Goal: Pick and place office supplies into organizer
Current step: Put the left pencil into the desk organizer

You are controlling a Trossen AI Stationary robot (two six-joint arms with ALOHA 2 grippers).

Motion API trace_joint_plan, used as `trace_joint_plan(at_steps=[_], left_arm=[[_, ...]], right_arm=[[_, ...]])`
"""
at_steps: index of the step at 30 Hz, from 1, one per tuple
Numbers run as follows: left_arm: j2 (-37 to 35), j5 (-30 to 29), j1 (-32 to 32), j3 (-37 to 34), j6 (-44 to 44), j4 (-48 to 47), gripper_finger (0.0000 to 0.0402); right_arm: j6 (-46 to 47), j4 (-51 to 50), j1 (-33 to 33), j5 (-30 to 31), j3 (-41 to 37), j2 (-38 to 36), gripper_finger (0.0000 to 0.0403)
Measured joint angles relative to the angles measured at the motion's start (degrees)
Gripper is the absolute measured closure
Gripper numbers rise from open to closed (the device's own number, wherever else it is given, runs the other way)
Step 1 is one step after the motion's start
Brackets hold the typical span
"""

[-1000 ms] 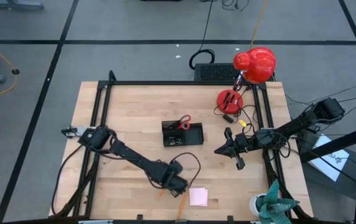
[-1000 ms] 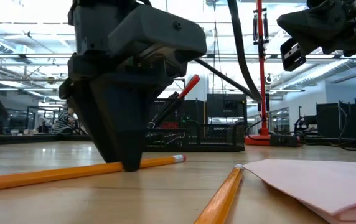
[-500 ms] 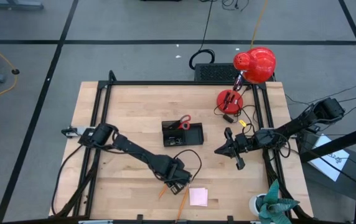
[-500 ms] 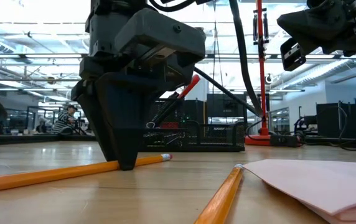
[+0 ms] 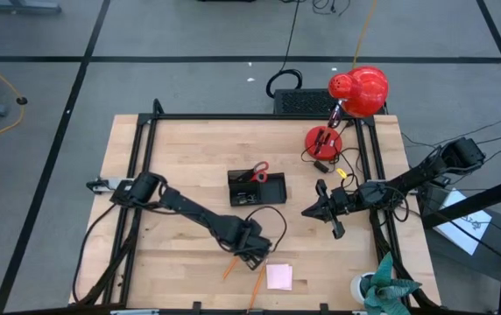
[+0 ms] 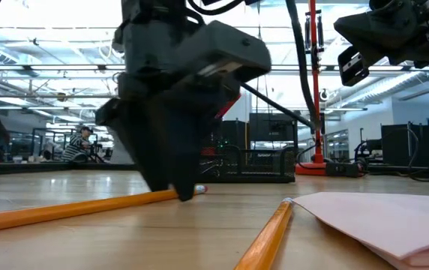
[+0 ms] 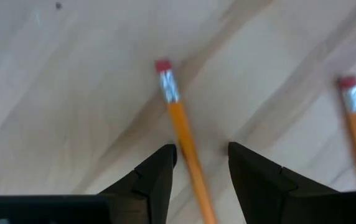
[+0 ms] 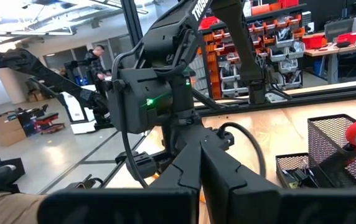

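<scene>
My left gripper (image 5: 252, 252) is down at the table near the front, open, its fingertips astride an orange pencil (image 7: 184, 140) just behind the eraser end (image 7: 163, 66). The pencil lies flat on the wood (image 6: 87, 206). A second orange pencil (image 7: 355, 127) lies beside it, next to the pale pink sticky-note pad (image 5: 278, 276). The black organizer (image 5: 256, 188) stands mid-table with red-handled scissors (image 5: 259, 169) upright in it. My right gripper (image 5: 321, 210) hangs shut and empty above the table, right of the organizer. My left gripper comes from above, pointing down, its fingers (image 7: 159, 171) lying across the pencil a short way behind the eraser end. The pencil runs through the gap, close to one finger. I cannot tell whether either finger touches it. The pencil lies flat on the table.
A red lamp with a round base (image 5: 323, 140) stands at the far right. A green plant-like object (image 5: 382, 284) stands at the near right corner. Black frame rails (image 5: 145, 166) run along the table's sides. People show in the room beyond (image 8: 97, 59).
My left gripper has slid toward the table's right along the pencil, closer to its eraser end, and has turned a little. The pencil's eraser end has shifted slightly toward the left. My right arm has kept still.
</scene>
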Motion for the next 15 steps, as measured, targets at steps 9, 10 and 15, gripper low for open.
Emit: trace_joint_plan(at_steps=[9, 10, 15], left_arm=[[0.0, -1.89, 1.08, 0.04, -0.67, 1.11, 0.0238], [0.0, -1.92, 1.08, 0.04, -0.67, 0.93, 0.0238], [0.02, -2.0, 0.71, 0.07, -0.37, -0.66, 0.0238]], right_arm=[[0.04, 0.0, -0.01, 0.0, 0.0, 0.01, 0.0403], [0.04, -0.01, 0.0, 0.0, 0.0, 0.0, 0.0403], [0.04, 0.01, 0.0, 0.0, 0.0, 0.02, 0.0403]])
